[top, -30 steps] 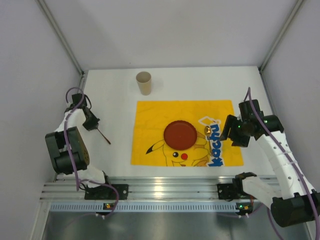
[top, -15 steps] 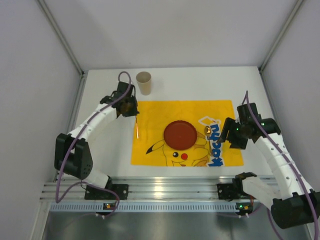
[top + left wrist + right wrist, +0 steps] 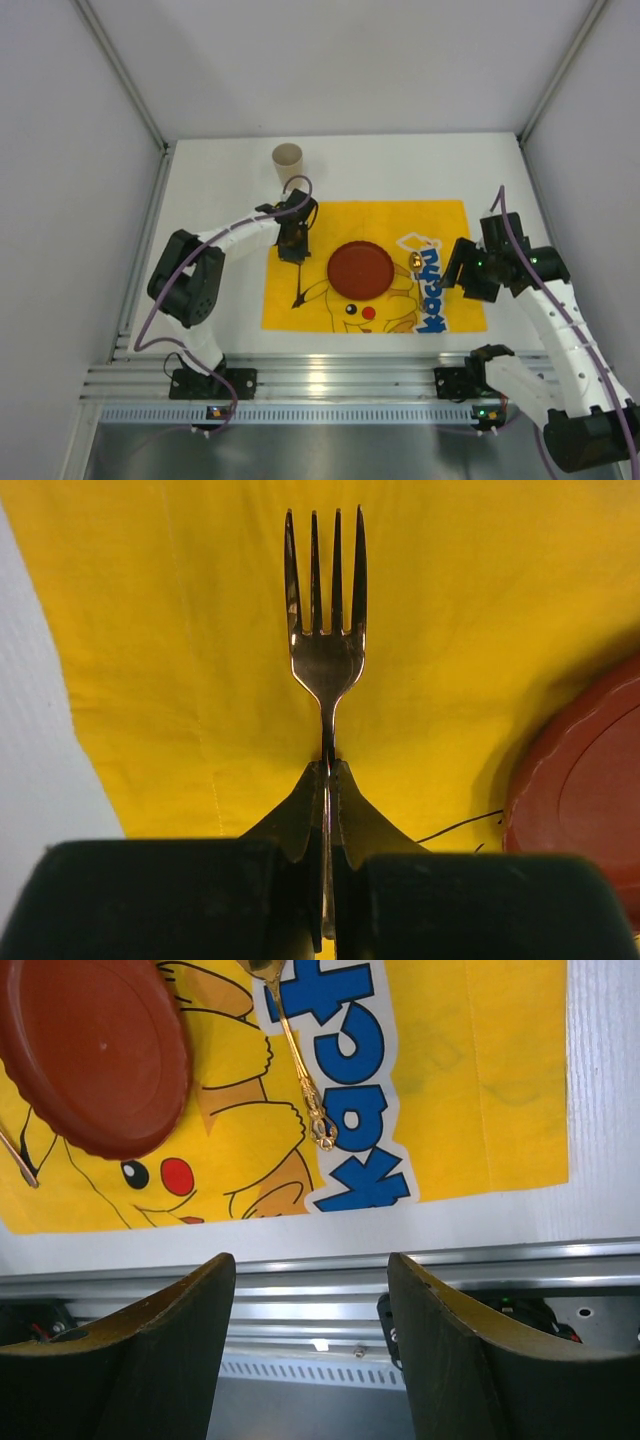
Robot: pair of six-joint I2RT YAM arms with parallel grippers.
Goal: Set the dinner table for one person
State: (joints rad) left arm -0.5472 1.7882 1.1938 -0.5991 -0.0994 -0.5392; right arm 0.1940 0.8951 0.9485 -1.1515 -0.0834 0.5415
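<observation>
The yellow cloth [image 3: 440, 215] carries blue, white-edged letters [image 3: 436, 292] that read "kachu"

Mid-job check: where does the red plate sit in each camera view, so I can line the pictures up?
Top external: the red plate lies at the middle of the yellow cloth.
Left wrist: the plate is at the right edge, cut off by the frame, to the right of the fork.
Right wrist: the plate is in the top left corner, partly cut off.
Shared landmark: the yellow cloth under the plate, seen in all three views.
</observation>
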